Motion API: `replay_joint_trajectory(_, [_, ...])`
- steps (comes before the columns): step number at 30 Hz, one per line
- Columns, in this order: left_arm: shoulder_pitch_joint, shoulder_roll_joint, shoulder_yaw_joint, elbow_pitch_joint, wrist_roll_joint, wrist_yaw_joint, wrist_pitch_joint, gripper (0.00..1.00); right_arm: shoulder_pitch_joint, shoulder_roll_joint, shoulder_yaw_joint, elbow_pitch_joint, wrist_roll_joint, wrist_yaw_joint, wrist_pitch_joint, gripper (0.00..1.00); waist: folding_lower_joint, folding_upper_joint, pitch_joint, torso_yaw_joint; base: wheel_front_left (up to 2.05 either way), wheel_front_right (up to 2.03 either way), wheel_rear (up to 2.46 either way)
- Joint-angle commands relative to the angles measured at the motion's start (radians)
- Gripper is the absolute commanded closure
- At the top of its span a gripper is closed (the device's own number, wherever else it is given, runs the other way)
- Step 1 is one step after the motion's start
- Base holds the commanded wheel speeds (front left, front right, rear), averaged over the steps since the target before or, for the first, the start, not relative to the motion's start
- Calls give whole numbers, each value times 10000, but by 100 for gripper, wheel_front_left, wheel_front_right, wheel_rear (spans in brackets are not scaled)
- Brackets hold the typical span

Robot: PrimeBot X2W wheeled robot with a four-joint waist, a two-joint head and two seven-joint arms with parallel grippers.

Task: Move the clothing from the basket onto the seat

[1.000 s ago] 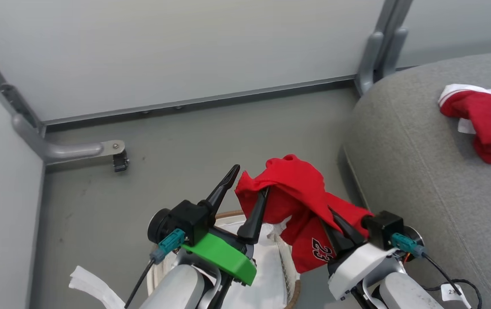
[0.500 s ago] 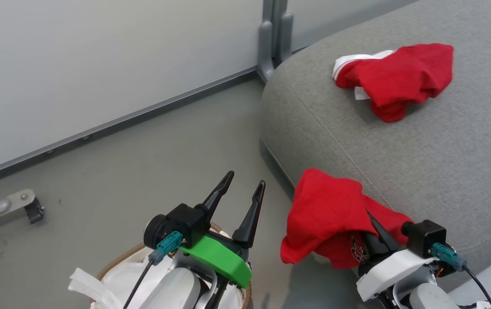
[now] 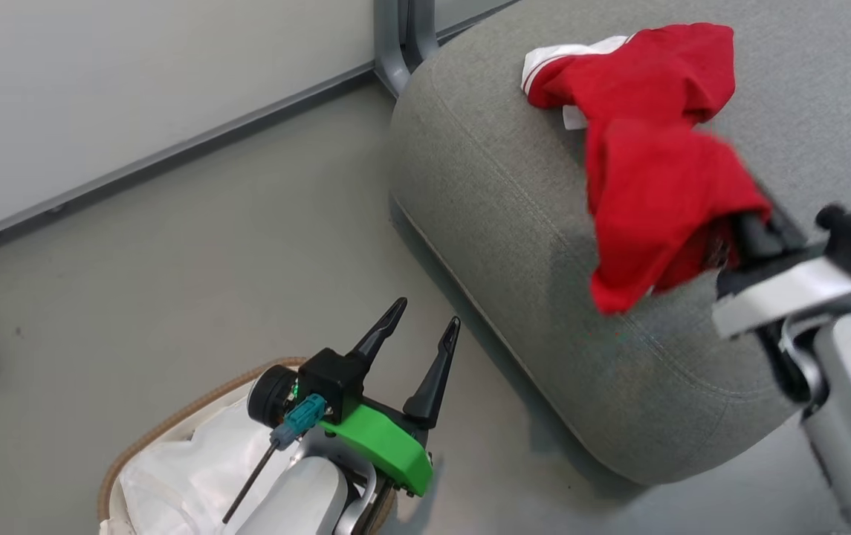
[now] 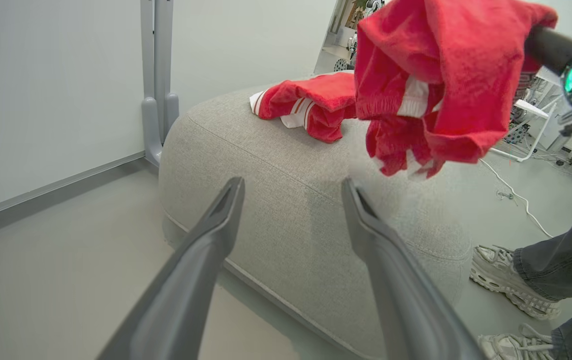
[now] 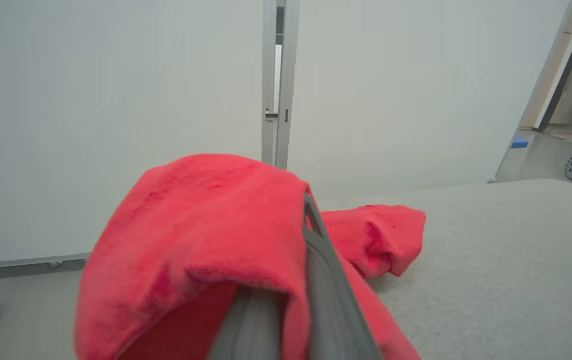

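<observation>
Right gripper (image 3: 756, 230) clenches a red garment (image 3: 655, 208) over the grey seat (image 3: 499, 238) at three o'clock; next: lower, let go. Left gripper (image 3: 419, 336) gapes empty.

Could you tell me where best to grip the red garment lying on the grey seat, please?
Pinch the crumpled red fabric garment at its raised middle hump, coming from above: it lies heaped on the grey upholstered seat, so the hump likely offers a fold.

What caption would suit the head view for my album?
Right gripper holds a red garment above the grey seat near a second garment; open left gripper hangs by the basket.
</observation>
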Motion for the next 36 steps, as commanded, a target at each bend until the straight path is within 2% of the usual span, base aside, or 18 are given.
replay_joint_trajectory(1, [-225, 62, 38, 77, 167, -53, -5, 0, -696, -335, -55, -53, -93, -7, -51, 100, 0, -1, 655, 270, 0, 0, 0])
replay_joint_trajectory(6, [-522, 59, 39, 304, 385, -91, -6, 0, -2948, -1447, -87, 403, -368, -7, -49, 100, 0, -1, 1306, 676, 0, 0, 0])
replay_joint_trajectory(11, [-918, 60, 9, 469, 694, -113, -6, 0, -4872, -2444, -405, 1762, -917, -7, -51, 100, 0, -1, 1978, 1181, 0, 0, 0])
replay_joint_trajectory(18, [-1454, 62, 84, 578, 993, -123, -6, 0, -6279, -3203, -1143, 3930, -1754, -8, -49, 100, 0, -1, 2970, 1911, 0, 0, 0])
replay_joint_trajectory(23, [-1715, 105, 119, 602, 1116, -127, -6, 0, -6438, -3208, -1877, 5018, -2283, -8, -51, 100, 0, -1, 3611, 2358, 0, 0, 0])
replay_joint_trajectory(29, [-1843, 163, 109, 654, 1138, -129, -6, 0, -5746, -2721, -2698, 6209, -2689, -8, -51, 100, 0, -1, 4037, 2750, 0, 0, 0])
replay_joint_trajectory(34, [-1800, 219, 224, 675, 1141, -130, -6, 0, -5040, -2172, -3260, 6578, -2761, -8, -49, 100, 0, -1, 4040, 2846, 0, 0, 0])
replay_joint_trajectory(35, [-1763, 230, 252, 689, 1130, -130, -6, 0, -4858, -2065, -3392, 6594, -2789, -8, -49, 83, 0, -1, 3992, 2842, 0, 0, 0])
replay_joint_trajectory(36, [-1729, 237, 275, 703, 1117, -130, -6, 0, -4702, -1983, -3514, 6565, -2821, -8, -49, 75, 0, -1, 3937, 2831, 0, 0, 0])
